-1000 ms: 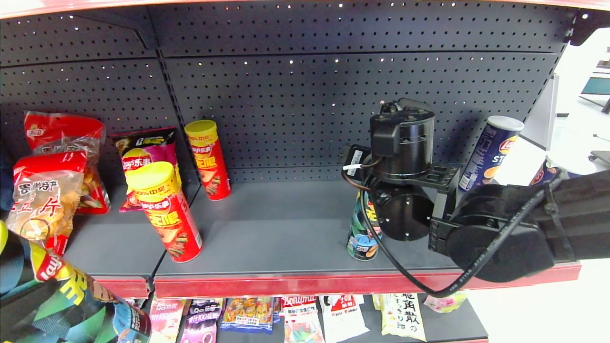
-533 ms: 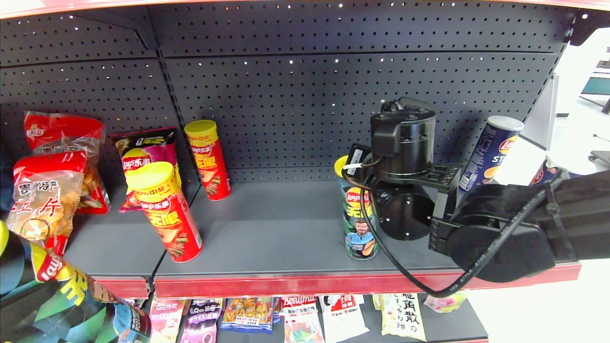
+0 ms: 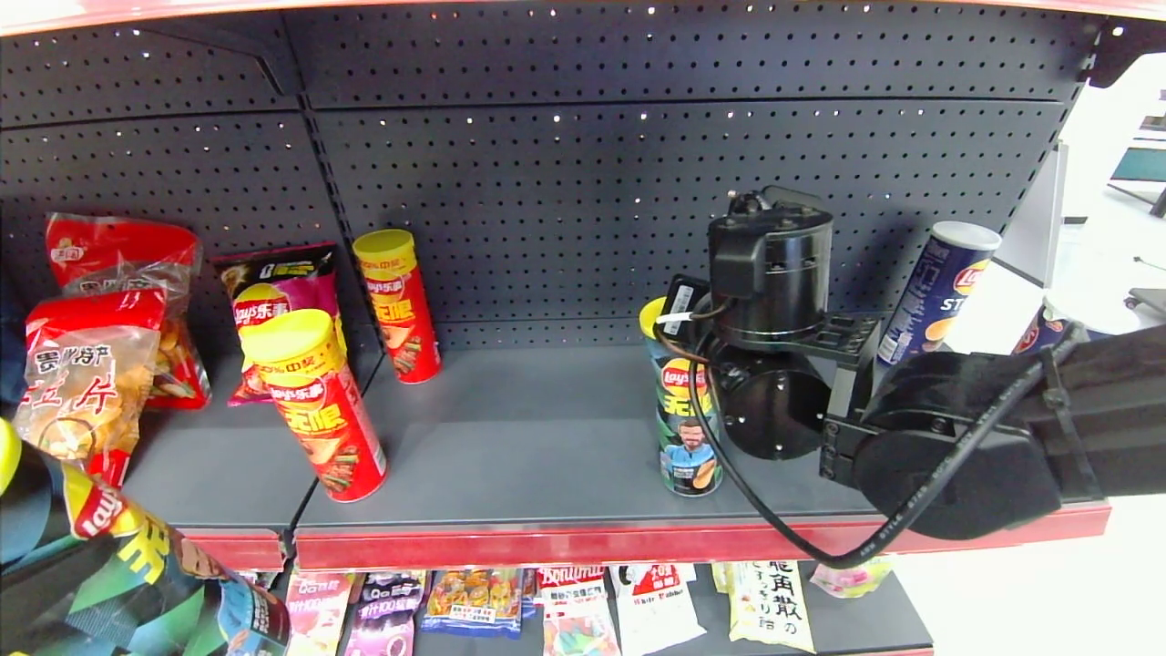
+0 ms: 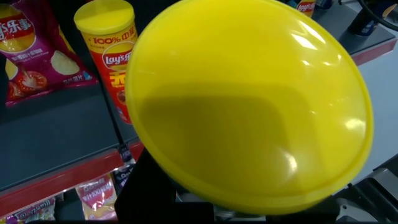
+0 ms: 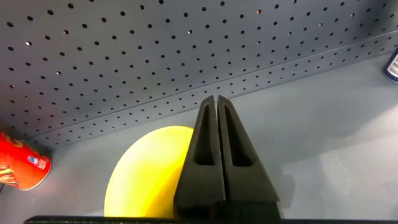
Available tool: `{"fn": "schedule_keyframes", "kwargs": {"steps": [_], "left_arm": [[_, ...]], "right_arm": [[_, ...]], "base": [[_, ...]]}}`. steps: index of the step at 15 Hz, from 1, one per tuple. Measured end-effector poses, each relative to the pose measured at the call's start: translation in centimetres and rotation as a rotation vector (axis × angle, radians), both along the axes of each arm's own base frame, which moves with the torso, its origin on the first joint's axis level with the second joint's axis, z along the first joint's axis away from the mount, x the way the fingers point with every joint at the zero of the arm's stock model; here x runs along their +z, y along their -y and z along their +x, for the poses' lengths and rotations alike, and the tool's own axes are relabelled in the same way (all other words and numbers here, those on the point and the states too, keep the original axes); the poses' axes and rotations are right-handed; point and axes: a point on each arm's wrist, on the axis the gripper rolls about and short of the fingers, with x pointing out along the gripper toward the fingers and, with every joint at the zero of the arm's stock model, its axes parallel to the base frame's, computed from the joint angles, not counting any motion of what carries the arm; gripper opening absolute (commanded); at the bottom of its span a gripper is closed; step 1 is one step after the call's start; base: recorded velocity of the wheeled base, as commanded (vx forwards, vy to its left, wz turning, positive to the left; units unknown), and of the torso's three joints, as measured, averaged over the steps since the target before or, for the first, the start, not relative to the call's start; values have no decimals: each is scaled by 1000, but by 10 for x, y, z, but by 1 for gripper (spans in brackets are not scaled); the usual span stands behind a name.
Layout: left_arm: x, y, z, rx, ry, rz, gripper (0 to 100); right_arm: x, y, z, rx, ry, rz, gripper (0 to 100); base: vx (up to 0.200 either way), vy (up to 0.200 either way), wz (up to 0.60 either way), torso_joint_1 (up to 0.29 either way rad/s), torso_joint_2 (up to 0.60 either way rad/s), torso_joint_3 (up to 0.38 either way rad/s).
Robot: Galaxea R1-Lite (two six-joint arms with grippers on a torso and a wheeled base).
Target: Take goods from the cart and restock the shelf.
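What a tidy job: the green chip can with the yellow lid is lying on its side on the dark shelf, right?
Not quite. The green chip can with the yellow lid stands upright on the dark shelf, not on its side. The head view shows this.

Extended forward, right arm [image 3: 984, 428]; right claw [image 5: 216, 109] pressed fully closed.

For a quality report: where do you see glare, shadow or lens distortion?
Head view: the lens bends the pegboard, the room at right is washed out. Left wrist view: glare spots on the yellow lid. Right wrist view: right gripper shadows the shelf.
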Motion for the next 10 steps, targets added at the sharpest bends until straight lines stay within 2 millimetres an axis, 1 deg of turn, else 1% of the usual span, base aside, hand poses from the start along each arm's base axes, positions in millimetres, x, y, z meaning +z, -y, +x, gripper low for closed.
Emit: {"fn": "schedule_keyframes", "kwargs": {"steps": [10], "left_arm": [[0,0,1,-5,-3,0,0]], "right_arm": [[1,9,4,-25,0,5,0]], "base": [[0,0,0,0,0,0]]}}
